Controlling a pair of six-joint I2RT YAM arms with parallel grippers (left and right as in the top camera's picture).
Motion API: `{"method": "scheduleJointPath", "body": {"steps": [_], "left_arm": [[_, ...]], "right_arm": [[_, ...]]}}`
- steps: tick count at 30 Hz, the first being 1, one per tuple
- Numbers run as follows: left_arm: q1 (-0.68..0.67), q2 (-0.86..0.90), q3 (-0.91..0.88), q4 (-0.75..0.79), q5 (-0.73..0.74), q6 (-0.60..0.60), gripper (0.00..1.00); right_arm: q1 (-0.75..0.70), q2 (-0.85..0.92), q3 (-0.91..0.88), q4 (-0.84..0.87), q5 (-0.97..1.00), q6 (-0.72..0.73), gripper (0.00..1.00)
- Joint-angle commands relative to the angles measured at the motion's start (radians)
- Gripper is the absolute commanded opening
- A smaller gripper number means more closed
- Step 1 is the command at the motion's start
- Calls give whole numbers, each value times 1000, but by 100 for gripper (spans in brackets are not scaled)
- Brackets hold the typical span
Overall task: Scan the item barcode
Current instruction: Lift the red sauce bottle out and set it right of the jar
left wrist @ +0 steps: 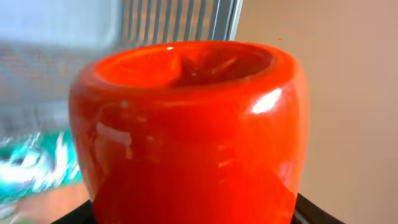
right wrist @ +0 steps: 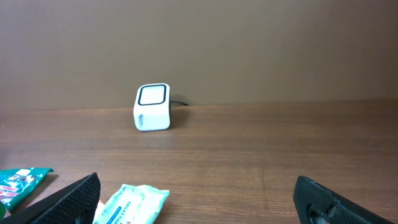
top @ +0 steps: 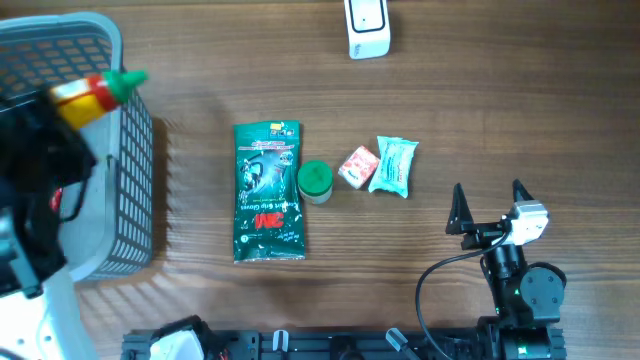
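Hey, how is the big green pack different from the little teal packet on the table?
The green pack is much bigger than the teal packet. The green pack is dark with a red logo, while the teal packet is pale. In the overhead view the green pack lies straight, while the teal packet sits slightly tilted. Both are soft pouches lying flat on the table, and neither is held.
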Motion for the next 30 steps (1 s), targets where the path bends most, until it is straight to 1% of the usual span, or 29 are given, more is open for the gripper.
{"method": "scheduleJointPath", "body": {"steps": [1, 4, 7, 12, 16, 19, 24, 27, 30], "left_arm": [[-210, 39, 9, -7, 42, 57, 61], [-438, 101, 9, -9, 32, 56, 61], [-617, 192, 9, -8, -49, 56, 61], [-800, 377, 9, 51, -64, 56, 59], [-887, 496, 9, 97, -64, 57, 59], [-927, 571, 9, 117, -72, 56, 59], [-998, 695, 9, 176, -137, 61, 58], [-1042, 773, 9, 200, -230, 111, 60], [-1070, 846, 9, 211, -264, 193, 59]], "right_arm": [[-2, 2, -1, 3, -6, 10, 100], [-2, 2, -1, 3, -6, 10, 100], [-2, 2, -1, 3, -6, 10, 100], [-2, 2, -1, 3, -6, 10, 100], [-2, 2, -1, 3, -6, 10, 100], [-2, 2, -1, 3, -6, 10, 100], [-2, 2, -1, 3, -6, 10, 100], [-2, 2, -1, 3, -6, 10, 100], [-2, 2, -1, 3, -6, 10, 100]]}}
